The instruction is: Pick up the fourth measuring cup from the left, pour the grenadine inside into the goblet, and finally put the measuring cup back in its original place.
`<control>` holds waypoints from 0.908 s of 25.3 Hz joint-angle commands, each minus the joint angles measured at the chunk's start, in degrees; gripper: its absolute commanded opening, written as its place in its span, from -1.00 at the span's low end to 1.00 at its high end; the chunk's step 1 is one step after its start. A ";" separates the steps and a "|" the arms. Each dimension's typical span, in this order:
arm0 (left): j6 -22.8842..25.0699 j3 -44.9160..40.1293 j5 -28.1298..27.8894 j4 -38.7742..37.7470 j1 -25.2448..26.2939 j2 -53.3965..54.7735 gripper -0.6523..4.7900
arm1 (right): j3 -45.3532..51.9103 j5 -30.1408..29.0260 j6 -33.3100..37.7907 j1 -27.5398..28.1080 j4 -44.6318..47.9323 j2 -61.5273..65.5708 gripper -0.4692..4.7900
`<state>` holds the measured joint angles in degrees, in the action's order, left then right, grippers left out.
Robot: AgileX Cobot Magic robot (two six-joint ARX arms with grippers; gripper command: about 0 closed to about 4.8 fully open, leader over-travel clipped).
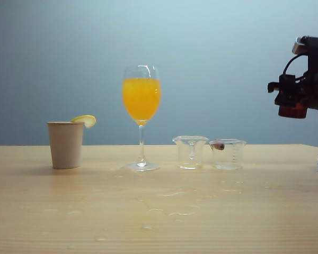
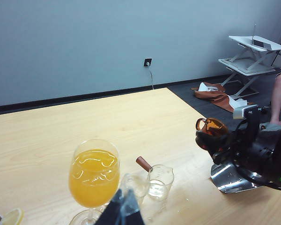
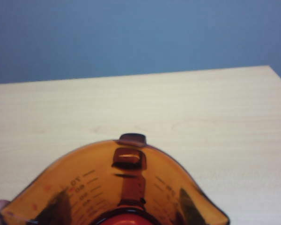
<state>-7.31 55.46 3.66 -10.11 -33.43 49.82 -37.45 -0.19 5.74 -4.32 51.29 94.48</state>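
Your bench [image 1: 42, 211] is pale wood with wet patches, set before a plain grey-blue wall [image 1: 228, 53]. The right gripper [image 1: 293, 108] hangs high off the bench's right end, pinching the cup [image 3: 117, 187], amber-brown with printed marks and grenadine [image 3: 129, 219] red at the bottom. The goblet [image 1: 141, 100] holds orange juice [image 1: 141, 98]; two clear cups [image 1: 191, 152] stand beside it. You can't tell the left gripper's [image 2: 123, 211] state.

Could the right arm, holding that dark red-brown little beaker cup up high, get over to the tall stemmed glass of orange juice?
Probably yes: the right gripper holds the red-brown measuring cup high to the right of the two clear cups, so nothing blocks the goblet.
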 commanded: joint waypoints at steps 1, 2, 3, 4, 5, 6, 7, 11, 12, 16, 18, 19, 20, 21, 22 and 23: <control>0.22 0.28 0.04 0.76 0.07 -0.11 -0.78 | -0.46 -0.22 0.11 -0.17 -0.33 -2.14 -0.07; 0.24 0.28 0.04 0.76 0.07 -0.11 -0.78 | -0.66 -0.22 0.11 -0.24 -1.05 -2.75 -0.07; 0.24 0.28 0.04 0.70 0.07 -0.11 -0.78 | -0.98 -0.22 0.11 -0.35 -2.08 -3.30 -0.07; 0.26 0.28 0.04 0.57 0.07 -0.11 -0.78 | -1.38 -0.26 0.11 -0.37 -3.43 -3.85 -0.07; 0.42 0.28 0.04 0.39 0.07 -0.11 -0.78 | -1.99 -0.63 0.09 -0.44 -5.14 -4.50 -0.07; 0.48 0.28 0.02 0.28 0.07 -0.11 -0.78 | -2.58 -1.14 0.09 -0.50 -6.38 -4.94 -0.07; 0.46 0.28 0.04 0.22 0.07 -0.11 -0.78 | -3.13 -1.55 0.11 -0.57 -7.32 -5.33 -0.07; 0.96 0.28 -0.68 -1.11 0.07 -0.11 -0.78 | -6.75 -2.97 0.09 -1.97 -9.88 -7.02 -0.07; 1.51 0.33 -1.62 -1.79 0.07 -0.11 -0.78 | -7.78 -2.97 0.09 -2.47 -10.75 -7.10 -0.07; 4.09 0.96 -3.87 -8.33 0.07 -0.11 -0.78 | -14.49 -3.56 0.04 -5.46 -16.96 -7.37 -0.07; 4.09 1.49 -3.89 -10.99 0.07 -0.09 -0.78 | -16.90 -3.58 -0.02 -6.86 -19.04 -7.37 -0.07; 4.09 1.86 -3.87 -12.20 0.07 0.07 -0.78 | -18.34 -3.58 -0.33 -7.74 -20.22 -7.37 -0.07; 4.09 2.40 -3.87 -13.53 0.07 0.24 -0.78 | -19.50 -3.58 -0.81 -8.33 -21.24 -7.37 -0.07; 4.09 2.73 -3.87 -14.32 0.07 0.24 -0.78 | -20.63 -3.58 -1.75 -8.79 -22.38 -7.37 -0.07; 4.07 2.95 -3.87 -14.60 0.07 0.24 -0.78 | -21.97 -3.52 -2.91 -9.57 -23.65 -7.37 -0.07; 4.07 3.04 -3.87 -14.49 0.07 0.22 -0.78 | -22.95 -3.52 -3.45 -10.25 -24.57 -7.37 -0.07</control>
<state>-3.46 58.11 -0.19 -24.64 -33.39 50.22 -59.00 -3.70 3.97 -13.82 27.35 87.59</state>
